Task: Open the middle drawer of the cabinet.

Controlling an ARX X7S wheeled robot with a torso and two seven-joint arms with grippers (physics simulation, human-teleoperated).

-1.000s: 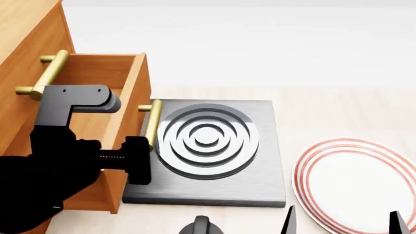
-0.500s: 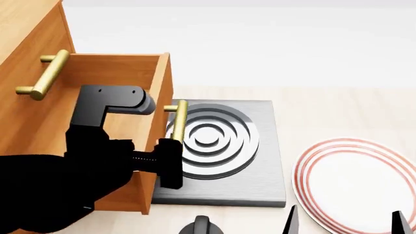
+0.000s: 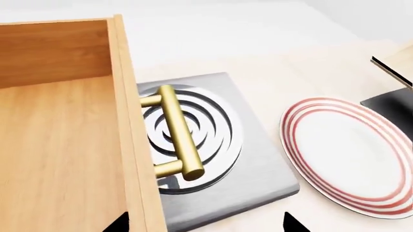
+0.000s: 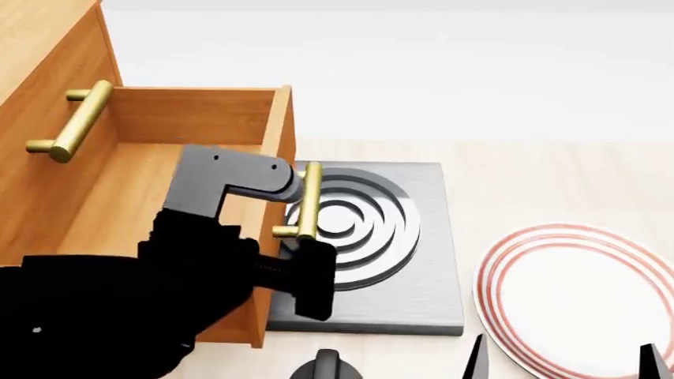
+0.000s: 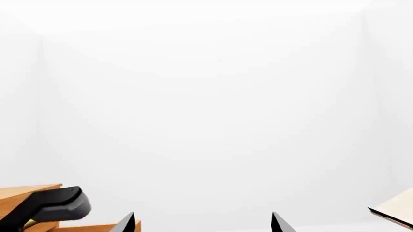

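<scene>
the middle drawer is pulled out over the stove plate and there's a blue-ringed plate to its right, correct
Not quite. The plate has red rings, not blue, as the head view shows. The rest holds: the middle drawer is pulled out, with its handle over the stove plate, and the plate lies to its right.

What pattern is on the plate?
White with red rings round its rim; clearest in the left wrist view.

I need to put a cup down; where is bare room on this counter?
Bare counter lies between the stove plate and the striped plate, and behind both. It is crowded where the middle drawer overhangs the stove plate, with the left gripper at its handle.
</scene>
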